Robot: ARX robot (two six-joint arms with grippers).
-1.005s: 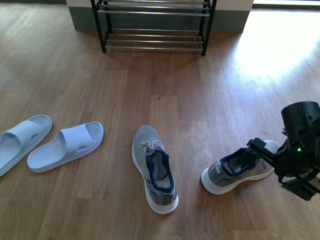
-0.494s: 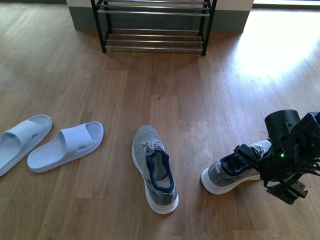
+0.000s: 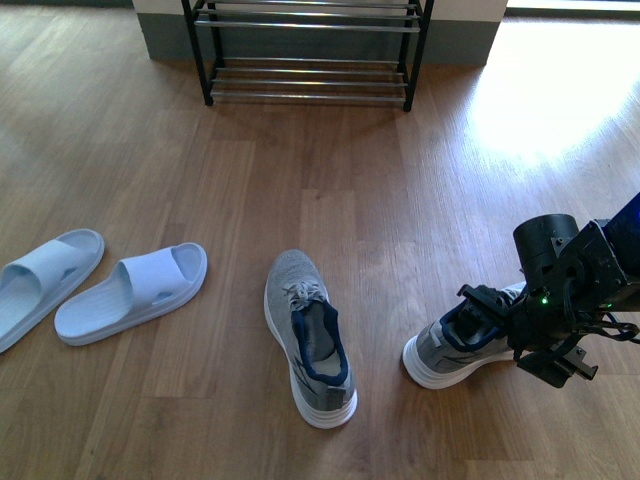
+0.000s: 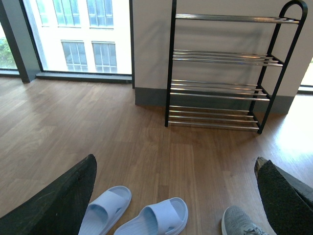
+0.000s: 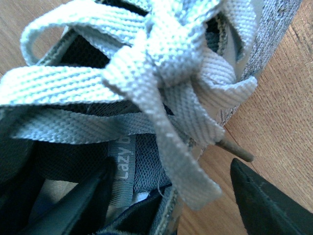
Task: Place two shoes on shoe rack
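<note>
Nearest, at the right, 1 grey shoe (image 3: 450, 350) is seen lying on the wooden floor (image 3: 360, 200) with its heel to the left, and the right gripper (image 3: 480, 303) is set down over its opening. In the right wrist view its fingers (image 5: 264, 200) are seen apart, 1 over the dark inside of the shoe and 1 outside above the floor. The side wall by the laces (image 5: 161, 63) is thus straddled but not yet pinched.

The step in hand is judged to be the grasp of the first shoe. A closing of the fingers on that wall is called for next, then a lift and a carry to the far rack.

The second shoe (image 3: 308, 335) is found to the left of the first, toe pointing far, with nothing touching it. 2 pale blue slippers (image 3: 130, 292) are seen further left. The left gripper (image 4: 175, 164), shown only in its wrist view, is spread wide and empty. Farthest, the shoe rack (image 3: 310, 90) is seen against the wall, with no shoe on it.
</note>
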